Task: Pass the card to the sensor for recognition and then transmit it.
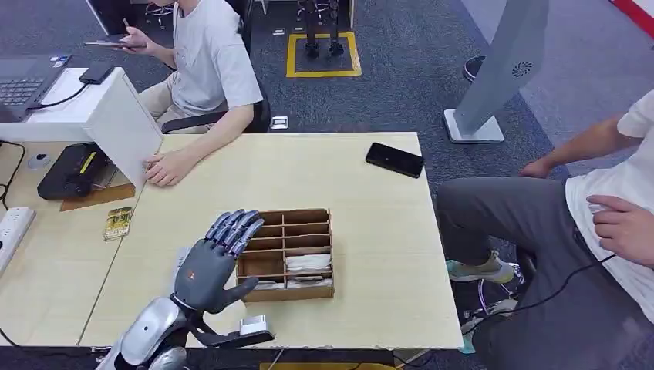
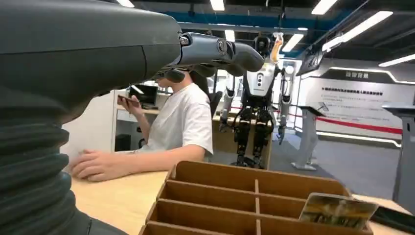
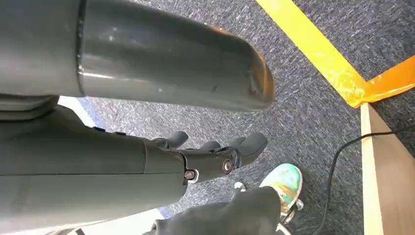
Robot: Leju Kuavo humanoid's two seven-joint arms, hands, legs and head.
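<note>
Fingers (image 1: 235, 227) of the left robot hand (image 1: 212, 262) are spread and empty, raised just beside the wooden divider box (image 1: 289, 254) on the surface (image 1: 370, 231), seemingly poised for a reach into its slots; the right robot hand (image 3: 215, 156) is seen hanging over the carpet, fingers loosely extended, nothing held. One card (image 2: 337, 210) is seen standing in a slot of the box in the left wrist view; pale cards (image 1: 308, 262) lie in the near compartments. A second card (image 1: 117, 222) lies well apart on the adjoining surface, near a black device (image 1: 73, 169) that may be the sensor, though this cannot be confirmed. A seated person's hand (image 1: 166, 166) rests close to that device and could obstruct the approach; a phone (image 1: 395, 159) lies at the far edge.
</note>
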